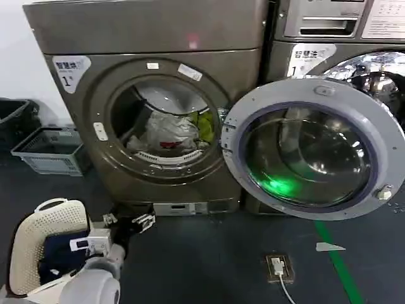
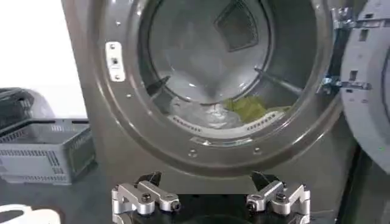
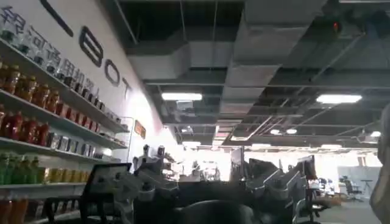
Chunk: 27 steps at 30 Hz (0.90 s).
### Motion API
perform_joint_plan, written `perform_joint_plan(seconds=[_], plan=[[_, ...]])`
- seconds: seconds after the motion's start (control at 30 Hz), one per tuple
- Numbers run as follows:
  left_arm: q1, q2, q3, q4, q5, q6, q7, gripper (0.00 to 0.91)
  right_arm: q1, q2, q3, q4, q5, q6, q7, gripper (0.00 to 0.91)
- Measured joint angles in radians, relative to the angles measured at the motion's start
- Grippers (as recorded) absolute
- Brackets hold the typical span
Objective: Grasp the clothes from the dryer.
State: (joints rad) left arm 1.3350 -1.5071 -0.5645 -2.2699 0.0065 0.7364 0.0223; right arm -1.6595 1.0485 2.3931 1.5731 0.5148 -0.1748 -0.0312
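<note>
Directly ahead of and above the left claw (image 2: 210, 201), jaws wide and empty, the clothes (image 1: 171, 133) lie inside the dryer (image 1: 152, 38), behind its open door (image 1: 313, 149).

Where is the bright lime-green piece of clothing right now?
In the head view, the lime-green piece lies inside the bronze-brown dryer, at the right of its round opening, beside the white-grey clothes and near the open grey door.

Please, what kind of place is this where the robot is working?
Probably a laundry corner inside a larger hall. The dryer stands with its round door swung open and clothes in the drum, a second like machine beside it, and a grey laundry basket on the floor.
</note>
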Motion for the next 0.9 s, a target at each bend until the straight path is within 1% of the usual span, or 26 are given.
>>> perform_joint_plan(seconds=[0.37, 0.9], plan=[[-0.009, 0.003, 0.001, -0.004, 0.003, 0.000, 0.005, 0.907, -0.004, 0.003, 0.009, -0.007, 0.008, 0.016, 0.019, 0.907], [-0.041, 0.008, 0.012, 0.020, 0.013, 0.000, 0.012, 0.907, -0.001, 0.025, 0.003, 0.006, 0.063, 0.036, 0.051, 0.907]])
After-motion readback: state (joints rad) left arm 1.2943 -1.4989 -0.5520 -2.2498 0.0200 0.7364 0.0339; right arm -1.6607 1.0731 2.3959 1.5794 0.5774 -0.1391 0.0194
